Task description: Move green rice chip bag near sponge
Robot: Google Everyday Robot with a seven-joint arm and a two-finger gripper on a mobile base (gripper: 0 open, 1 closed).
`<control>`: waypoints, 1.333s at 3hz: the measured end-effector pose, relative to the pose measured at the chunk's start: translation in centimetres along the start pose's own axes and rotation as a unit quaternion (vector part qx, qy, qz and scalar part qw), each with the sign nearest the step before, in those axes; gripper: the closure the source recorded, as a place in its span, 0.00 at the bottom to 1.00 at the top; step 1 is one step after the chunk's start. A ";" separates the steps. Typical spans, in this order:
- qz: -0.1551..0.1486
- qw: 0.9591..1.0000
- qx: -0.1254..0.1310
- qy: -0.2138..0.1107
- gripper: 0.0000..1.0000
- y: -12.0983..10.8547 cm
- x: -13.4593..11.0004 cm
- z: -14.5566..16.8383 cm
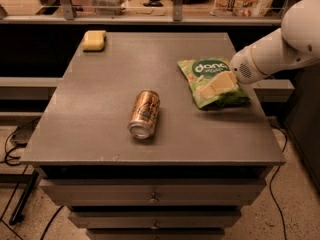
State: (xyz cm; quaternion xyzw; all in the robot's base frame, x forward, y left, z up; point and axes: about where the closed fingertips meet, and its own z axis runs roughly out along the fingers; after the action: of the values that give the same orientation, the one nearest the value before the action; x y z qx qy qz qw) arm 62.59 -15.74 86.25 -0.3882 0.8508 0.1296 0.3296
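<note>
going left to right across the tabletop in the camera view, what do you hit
sponge → bronze can → green rice chip bag; the gripper is over the bag, so it is left unranked

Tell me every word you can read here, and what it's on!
"dang" (last letter unsure): white letters on the green rice chip bag; the tool is over the bag.
Smaller line below it: too blurred.
Bronze can: label too blurred.
Sponge: no text.
</note>
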 end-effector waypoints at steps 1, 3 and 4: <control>0.008 1.000 -0.005 -0.004 0.16 -1.0 0.8 0.6; -0.002 1.000 -0.011 -0.026 0.71 -0.9 -0.2 0.0; -0.008 0.999 -0.016 -0.035 0.94 -0.5 -1.1 0.0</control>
State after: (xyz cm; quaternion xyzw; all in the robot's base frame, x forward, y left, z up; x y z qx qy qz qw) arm 63.50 -15.42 87.04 -0.3954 0.8335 0.1546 0.3536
